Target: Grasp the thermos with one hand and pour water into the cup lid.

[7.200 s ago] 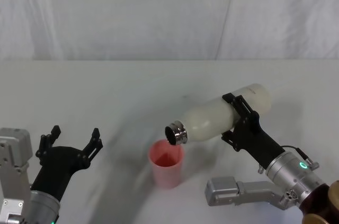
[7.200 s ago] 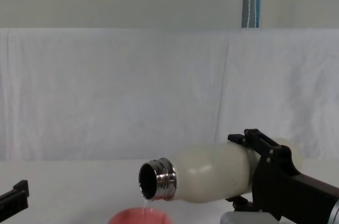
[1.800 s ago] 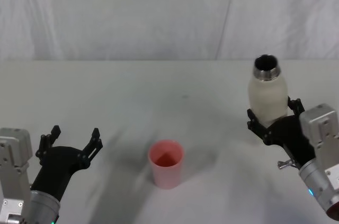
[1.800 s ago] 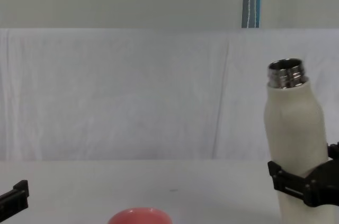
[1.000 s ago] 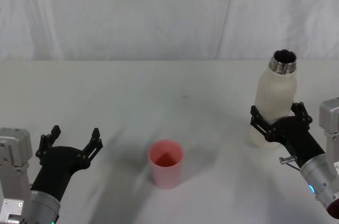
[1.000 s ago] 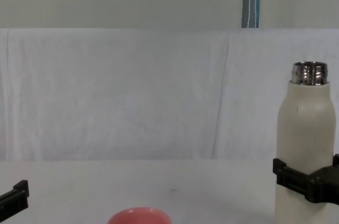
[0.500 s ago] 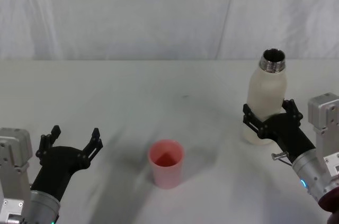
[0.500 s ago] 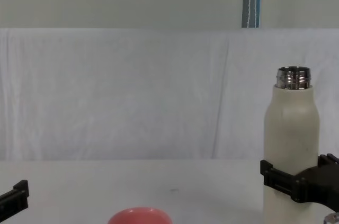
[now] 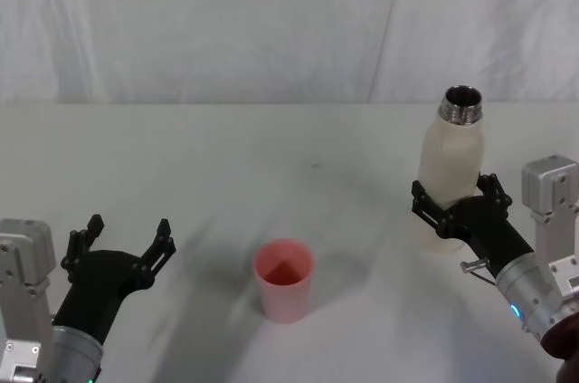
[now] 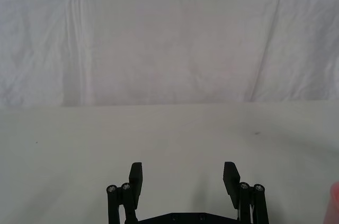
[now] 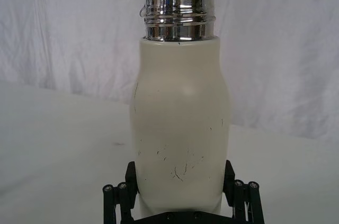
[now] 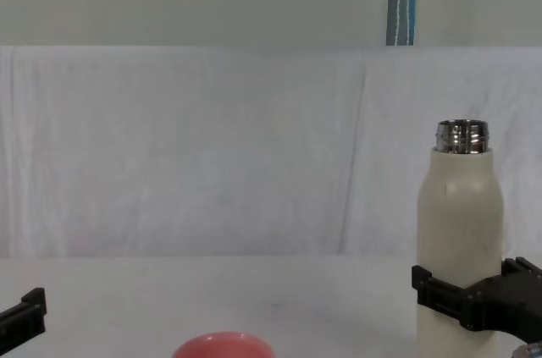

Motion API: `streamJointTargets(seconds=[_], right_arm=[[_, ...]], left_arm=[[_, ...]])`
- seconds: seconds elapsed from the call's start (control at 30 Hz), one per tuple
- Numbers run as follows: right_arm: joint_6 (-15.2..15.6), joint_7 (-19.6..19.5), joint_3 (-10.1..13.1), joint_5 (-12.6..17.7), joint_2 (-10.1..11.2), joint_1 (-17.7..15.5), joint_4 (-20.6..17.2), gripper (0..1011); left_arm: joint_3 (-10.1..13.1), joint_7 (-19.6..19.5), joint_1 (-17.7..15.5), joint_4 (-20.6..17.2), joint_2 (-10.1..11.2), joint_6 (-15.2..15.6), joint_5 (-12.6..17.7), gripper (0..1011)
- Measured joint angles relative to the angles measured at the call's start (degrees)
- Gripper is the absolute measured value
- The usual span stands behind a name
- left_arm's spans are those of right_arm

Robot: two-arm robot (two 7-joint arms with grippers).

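The right end effector (image 9: 457, 205) grasps the lower body of the upright thermos (image 9: 450, 157) at the bench's (image 9: 271, 157) right side, well apart from the cup lid (image 9: 285, 279) near the front edge. The left end effector (image 9: 124, 243), released with fingers spread, hovers at front left over bare bench. The right wrist view shows scuffs on the thermos's cream wall.

Cream-white thermos (image 9: 450, 167) with shiny steel neck, salmon-pink cup lid (image 9: 284, 280), black fingers (image 9: 425, 201), white table (image 9: 271, 157)

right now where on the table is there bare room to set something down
Bare tabletop stretches behind the salmon-pink cup lid, and between it and the upright cream-white thermos. It is crowded where the right gripper grips the thermos, and around the open left gripper.
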Motion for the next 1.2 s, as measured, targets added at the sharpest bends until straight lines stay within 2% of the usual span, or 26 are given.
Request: streamJointTargets(seconds=[0.63,0.77,1.2], right_arm=[[0.3,-0.1,0.0,0.3,0.2,0.0,0.1,951],[0.8,-0.1,-0.2,0.2,0.2,-0.2,0.3,1001],[0.6,-0.1,-0.1,0.2,0.2,-0.1,0.2,1001]], left_arm=[[0.0,0.0,0.0,0.0,0.0,0.0,0.0,1001],[0.0,0.0,0.0,0.0,0.0,0.0,0.0,1001],[0.0,0.0,0.0,0.0,0.0,0.0,0.0,1001]])
